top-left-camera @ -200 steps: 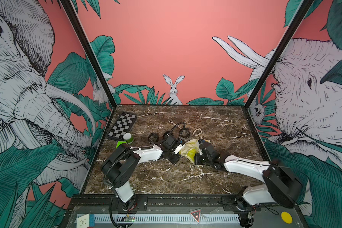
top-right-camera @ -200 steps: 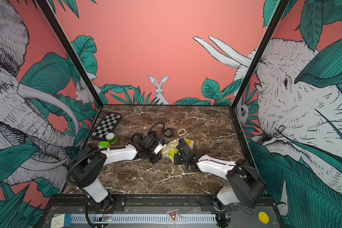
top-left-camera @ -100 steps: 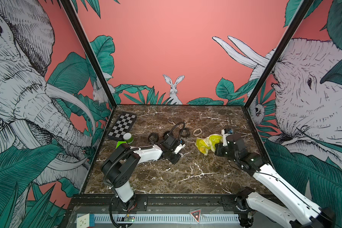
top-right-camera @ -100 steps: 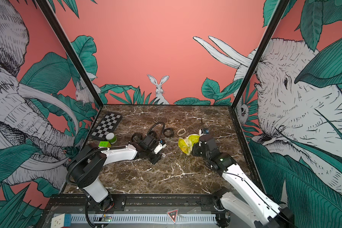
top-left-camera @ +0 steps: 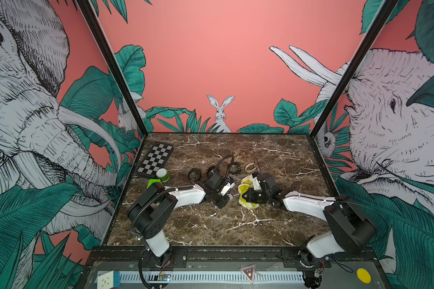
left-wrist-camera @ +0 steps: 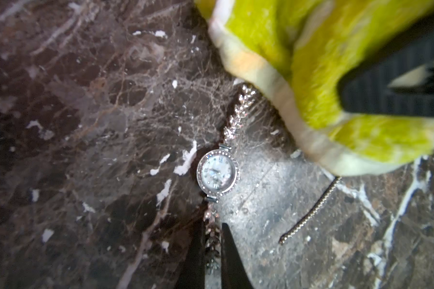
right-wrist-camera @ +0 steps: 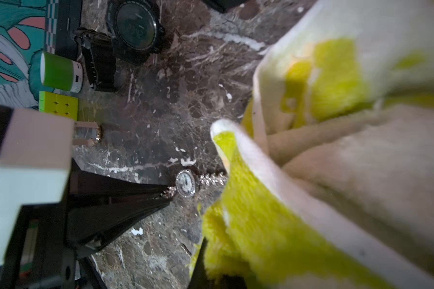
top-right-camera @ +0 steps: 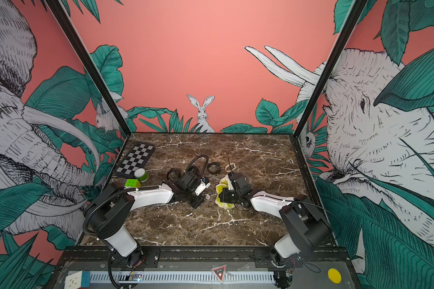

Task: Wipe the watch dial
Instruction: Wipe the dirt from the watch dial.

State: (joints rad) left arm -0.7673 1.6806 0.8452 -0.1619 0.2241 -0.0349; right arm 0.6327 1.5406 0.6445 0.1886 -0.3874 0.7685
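Since half a second ago, the right pincer (top-left-camera: 250,197) is brought back low over the counter (top-left-camera: 211,225), clamped on the yellow cloth (top-left-camera: 246,204).

In both top views brown, white-veined marble is seen, walled by pink murals of elephants and leaves. One chessboard (top-right-camera: 135,160), one green cylinder (top-right-camera: 141,175) and one green cube (top-right-camera: 132,183) are counted.

In the left wrist view the left pincer (left-wrist-camera: 212,230) is pinched on the bracelet of the watch (left-wrist-camera: 218,172), whose dial lies bare just beside the cloth.

In the right wrist view two black watches are seen close together.
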